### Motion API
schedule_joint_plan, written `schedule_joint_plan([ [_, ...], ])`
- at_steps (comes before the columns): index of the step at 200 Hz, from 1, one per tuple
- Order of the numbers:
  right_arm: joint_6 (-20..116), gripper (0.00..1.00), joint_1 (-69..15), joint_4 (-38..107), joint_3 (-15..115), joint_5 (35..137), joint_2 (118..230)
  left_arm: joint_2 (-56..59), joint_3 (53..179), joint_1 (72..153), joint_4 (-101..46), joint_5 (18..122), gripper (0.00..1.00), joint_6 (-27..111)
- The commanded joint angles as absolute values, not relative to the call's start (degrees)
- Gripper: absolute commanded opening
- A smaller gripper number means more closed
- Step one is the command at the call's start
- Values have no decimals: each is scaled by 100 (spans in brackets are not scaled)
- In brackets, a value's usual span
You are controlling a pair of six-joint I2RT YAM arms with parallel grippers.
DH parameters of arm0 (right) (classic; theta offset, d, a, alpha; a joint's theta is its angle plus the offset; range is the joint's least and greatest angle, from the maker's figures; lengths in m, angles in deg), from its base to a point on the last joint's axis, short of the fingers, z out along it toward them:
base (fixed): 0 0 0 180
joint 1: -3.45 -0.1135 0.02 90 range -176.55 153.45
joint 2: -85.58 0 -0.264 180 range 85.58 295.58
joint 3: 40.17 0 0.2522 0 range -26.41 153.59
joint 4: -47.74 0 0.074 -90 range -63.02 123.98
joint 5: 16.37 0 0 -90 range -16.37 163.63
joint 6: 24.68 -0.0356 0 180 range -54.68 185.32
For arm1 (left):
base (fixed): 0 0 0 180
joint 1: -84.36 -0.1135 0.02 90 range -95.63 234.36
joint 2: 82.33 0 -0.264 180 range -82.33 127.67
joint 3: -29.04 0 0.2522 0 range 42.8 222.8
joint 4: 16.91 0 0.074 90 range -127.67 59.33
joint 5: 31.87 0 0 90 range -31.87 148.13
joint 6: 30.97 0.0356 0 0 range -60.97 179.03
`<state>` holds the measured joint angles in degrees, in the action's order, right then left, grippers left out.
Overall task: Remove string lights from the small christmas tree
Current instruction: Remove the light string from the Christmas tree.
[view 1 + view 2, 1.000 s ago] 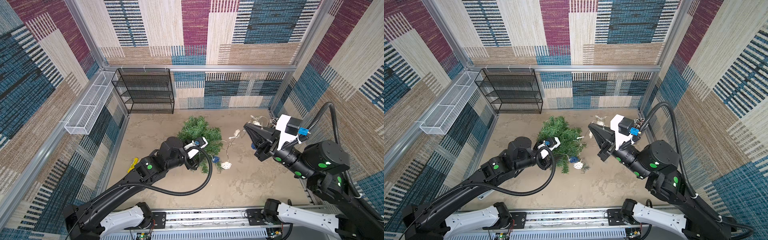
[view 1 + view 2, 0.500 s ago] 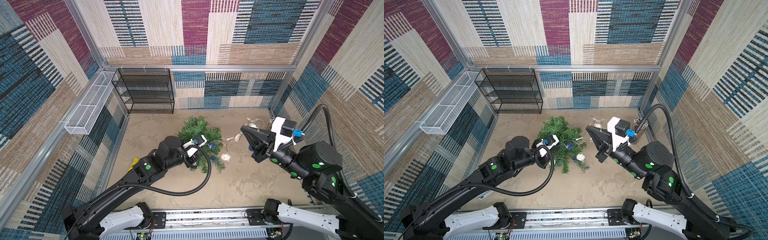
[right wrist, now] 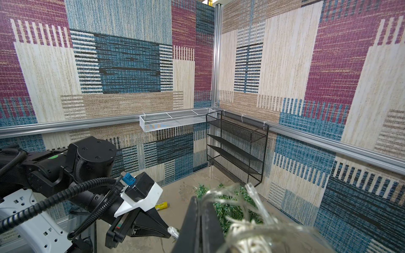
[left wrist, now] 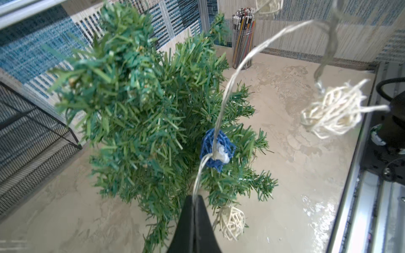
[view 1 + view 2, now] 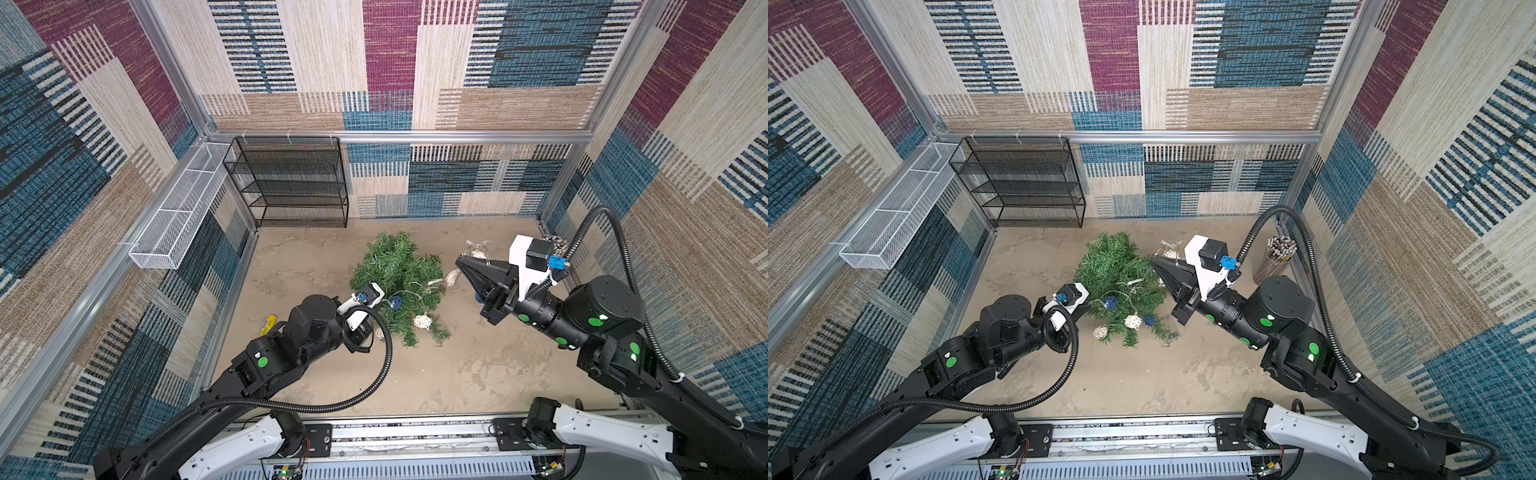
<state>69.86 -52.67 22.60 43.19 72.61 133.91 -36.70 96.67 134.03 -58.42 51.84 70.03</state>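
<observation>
My mottled beige tabletop (image 5: 478,374), small christmas tree (image 5: 392,270) resting just 12 o'clock of centre, string lights (image 5: 423,321) with a cream ball down at its 6 o'clock edge, yellow tube (image 5: 268,323) at 9, cup of coloured sticks (image 5: 1273,259) at 2, black mesh rack (image 5: 299,187) at 11

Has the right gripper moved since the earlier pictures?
Yes. In a top view the right gripper has shifted toward the black shelf, away from the stick cup.

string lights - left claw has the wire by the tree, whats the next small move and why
Probably ease the left claw away from the small christmas tree. It is shut on the wire of the string lights beside a blue ball lying against the branches, so a gentle pull should free it.
</observation>
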Motion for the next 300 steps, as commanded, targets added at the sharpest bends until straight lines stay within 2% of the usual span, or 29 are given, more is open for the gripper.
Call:
schedule_joint_plan([
  [1,6912,0,-5268,2563,4285,7402,13431,-3804,9585,13411,-6133,4925,0,6775],
  [29,6910,0,-5264,2568,4262,7429,13434,-3966,9552,13411,-6335,5067,0,6597],
  [106,6962,0,-5263,2563,4123,7244,13015,-3775,10419,13699,-6334,6902,0,6008],
  [165,7010,0,-5171,2213,4040,6677,12712,-2683,11255,14439,-6089,6823,0,6306],
  [241,6698,0,-4801,1301,4135,4691,12750,-1080,12080,14624,-4816,6902,0,6378],
  [300,6491,0,-3775,1033,4112,4816,12793,161,13503,14645,-4829,6752,0,6881],
])
